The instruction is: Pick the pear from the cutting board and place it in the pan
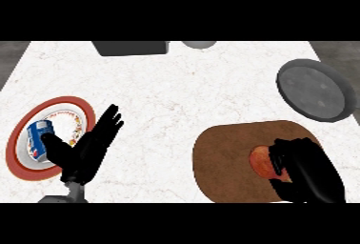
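Both hands black w/ long slim fingers: left hand point(88, 150), right hand point(307, 172). Grey forearm point(70, 194) shows below left wrist.

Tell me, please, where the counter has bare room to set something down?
Free: the wide middle between the left hand and the cutting board, and the stretch above it. Crowded: the board, where the right hand curls on the pear.
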Robot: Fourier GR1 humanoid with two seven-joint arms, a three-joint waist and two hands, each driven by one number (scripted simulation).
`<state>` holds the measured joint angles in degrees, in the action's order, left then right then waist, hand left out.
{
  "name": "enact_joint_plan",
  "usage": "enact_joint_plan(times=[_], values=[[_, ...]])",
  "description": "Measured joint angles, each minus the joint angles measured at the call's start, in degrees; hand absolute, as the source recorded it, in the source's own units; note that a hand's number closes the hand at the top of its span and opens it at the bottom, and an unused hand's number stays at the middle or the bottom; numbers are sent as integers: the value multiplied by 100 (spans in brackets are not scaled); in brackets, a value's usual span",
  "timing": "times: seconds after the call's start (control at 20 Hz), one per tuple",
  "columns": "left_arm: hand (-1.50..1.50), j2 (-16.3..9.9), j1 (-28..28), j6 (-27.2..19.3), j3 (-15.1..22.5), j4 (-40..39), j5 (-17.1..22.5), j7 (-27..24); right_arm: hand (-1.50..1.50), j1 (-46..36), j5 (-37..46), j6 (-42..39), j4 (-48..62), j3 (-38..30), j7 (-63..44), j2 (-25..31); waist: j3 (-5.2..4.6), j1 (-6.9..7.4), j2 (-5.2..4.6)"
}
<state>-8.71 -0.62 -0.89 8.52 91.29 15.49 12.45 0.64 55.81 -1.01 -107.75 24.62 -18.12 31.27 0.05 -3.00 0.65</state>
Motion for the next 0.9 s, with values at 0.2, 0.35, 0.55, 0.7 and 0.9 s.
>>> enact_joint_plan(times=[0.2,0.35,0.55,0.7,0.9], values=[[0,-14,-52,41,-38,-32,22,12,150,547,-723,639,-710,-611,339,-45,2,29,-16],[0,-18,-3,90,12,4,-6,-8,150,812,-1616,825,-993,-1141,613,-134,5,92,-29],[0,38,-62,64,57,8,-65,27,150,955,-2847,818,-708,-1997,1221,-131,4,181,-50],[0,27,-144,153,20,-72,-51,9,150,802,-3479,774,4,-2461,1803,-212,2,245,-63],[0,184,-210,97,105,-138,-210,-37,150,356,-3396,864,989,-2805,2334,-273,0,300,-69]])
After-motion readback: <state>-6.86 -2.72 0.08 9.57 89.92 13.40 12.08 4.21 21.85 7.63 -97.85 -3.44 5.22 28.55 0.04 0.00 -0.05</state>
